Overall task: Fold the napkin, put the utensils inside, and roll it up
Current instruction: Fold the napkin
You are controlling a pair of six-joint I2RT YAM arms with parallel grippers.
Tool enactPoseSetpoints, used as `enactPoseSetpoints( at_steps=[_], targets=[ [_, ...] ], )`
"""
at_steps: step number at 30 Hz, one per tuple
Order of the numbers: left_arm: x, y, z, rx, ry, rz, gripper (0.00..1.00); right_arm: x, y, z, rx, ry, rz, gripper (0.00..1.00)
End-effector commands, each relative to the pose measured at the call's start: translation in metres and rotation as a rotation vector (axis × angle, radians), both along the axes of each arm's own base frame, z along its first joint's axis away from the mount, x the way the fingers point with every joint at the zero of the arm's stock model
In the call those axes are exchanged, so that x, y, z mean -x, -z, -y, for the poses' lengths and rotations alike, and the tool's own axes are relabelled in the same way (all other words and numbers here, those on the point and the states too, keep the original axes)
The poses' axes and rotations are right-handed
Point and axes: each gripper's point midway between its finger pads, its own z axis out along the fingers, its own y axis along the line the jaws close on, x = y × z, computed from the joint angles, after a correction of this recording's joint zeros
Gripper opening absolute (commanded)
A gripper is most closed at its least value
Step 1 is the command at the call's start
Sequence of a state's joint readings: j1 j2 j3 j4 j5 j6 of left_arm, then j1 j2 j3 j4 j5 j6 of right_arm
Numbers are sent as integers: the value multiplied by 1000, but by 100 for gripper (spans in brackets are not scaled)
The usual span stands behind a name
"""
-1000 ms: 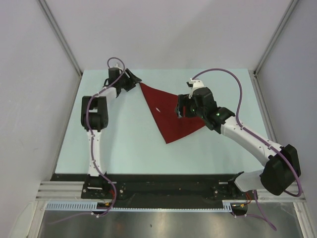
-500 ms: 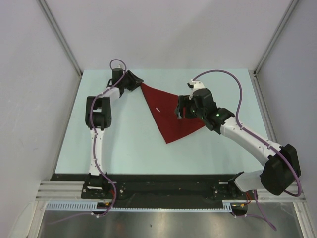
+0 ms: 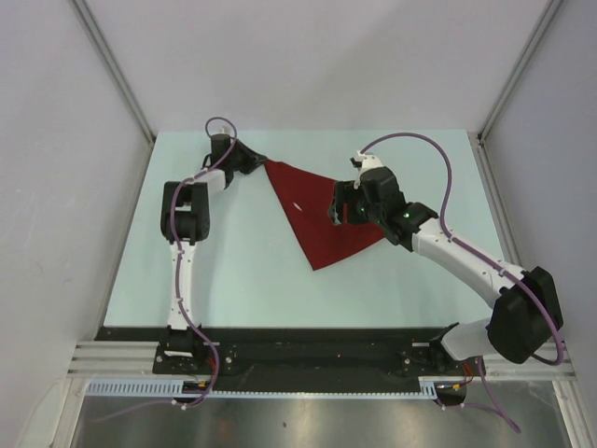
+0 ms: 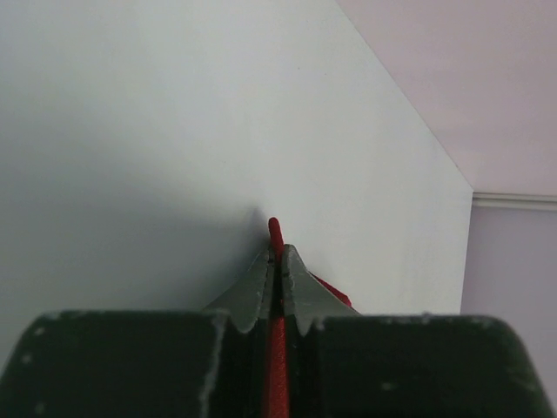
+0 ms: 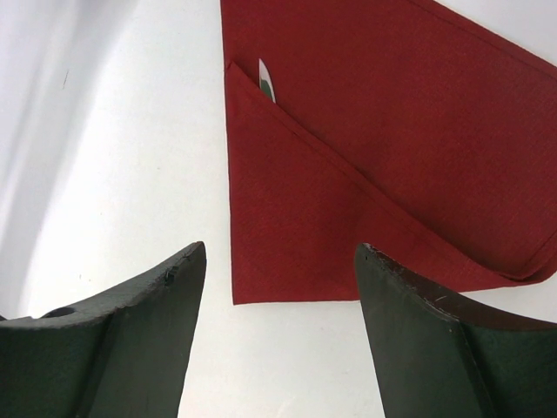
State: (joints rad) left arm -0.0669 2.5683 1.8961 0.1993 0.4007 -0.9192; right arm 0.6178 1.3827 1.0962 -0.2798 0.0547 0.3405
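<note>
The dark red napkin (image 3: 322, 215) lies folded into a triangle on the middle of the table. My left gripper (image 3: 258, 162) is at its far left corner, and in the left wrist view that gripper (image 4: 277, 254) is shut on the napkin, with a red tip of cloth (image 4: 275, 228) poking out past the fingertips. My right gripper (image 3: 338, 211) hovers open over the napkin's right side. In the right wrist view this gripper (image 5: 280, 247) stands wide over a corner of the napkin (image 5: 392, 157). The knife's tip (image 5: 265, 80) sticks out from under a folded layer, seen from above as a pale sliver of knife (image 3: 297, 206).
The pale table top (image 3: 233, 271) is bounded by grey walls on the left (image 3: 65, 187), back and right. A black rail (image 3: 308, 345) with both arm bases runs along the near edge.
The left gripper has closed on the napkin's far left corner after sliding slightly toward it. The right arm has barely shifted and stays open.
</note>
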Motion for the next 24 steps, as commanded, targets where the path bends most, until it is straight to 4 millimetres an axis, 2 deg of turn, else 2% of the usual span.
enactPoseSetpoints(
  at_steps=[1, 4, 5, 6, 8, 10, 11, 12, 16, 17, 18, 19, 20, 21, 22, 23, 24],
  targets=[
    [-1, 3, 1, 6, 33, 13, 2, -5, -6, -3, -20, 4, 9, 74],
    [-2, -15, 9, 22, 79, 83, 0, -5, -2, -2, -11, 8, 1, 74],
    [-4, -31, 10, 22, 89, 126, 0, -5, 1, -2, -7, 10, -4, 74],
    [-1, -34, 12, 14, 100, 140, 0, -5, 1, -2, -6, 11, -3, 74],
    [-1, -66, 15, 14, 108, 227, 0, -5, 4, -1, -3, 13, -8, 73],
    [9, -74, 19, 15, 120, 250, 0, -4, 8, 1, 2, 17, -16, 74],
    [11, -99, 21, 14, 124, 305, 0, -4, 8, 0, 1, 16, -13, 73],
    [20, -95, 25, 8, 133, 298, 0, -2, 11, 0, 1, 13, -20, 73],
    [51, -126, 37, 4, 142, 392, 0, -1, 13, 4, 4, 22, -19, 73],
    [65, -116, 44, 3, 157, 372, 0, -1, 13, 4, 6, 26, -17, 73],
    [74, -133, 48, 4, 167, 407, 0, 0, 12, 6, 5, 28, -12, 73],
    [81, -136, 53, 4, 177, 423, 0, 2, 14, 7, 11, 28, -15, 73],
    [96, -123, 61, -2, 197, 397, 0, 2, 15, 10, 16, 33, -12, 73],
    [106, -135, 66, -3, 207, 419, 0, 3, 16, 10, 18, 34, -12, 73],
    [113, -137, 69, -6, 212, 437, 0, 4, 17, 13, 21, 38, -12, 73],
    [131, -122, 78, -13, 234, 407, 0, 6, 18, 13, 23, 34, -13, 73],
    [140, -132, 81, -14, 242, 427, 0, 7, 18, 15, 24, 35, -14, 73]
  ],
)
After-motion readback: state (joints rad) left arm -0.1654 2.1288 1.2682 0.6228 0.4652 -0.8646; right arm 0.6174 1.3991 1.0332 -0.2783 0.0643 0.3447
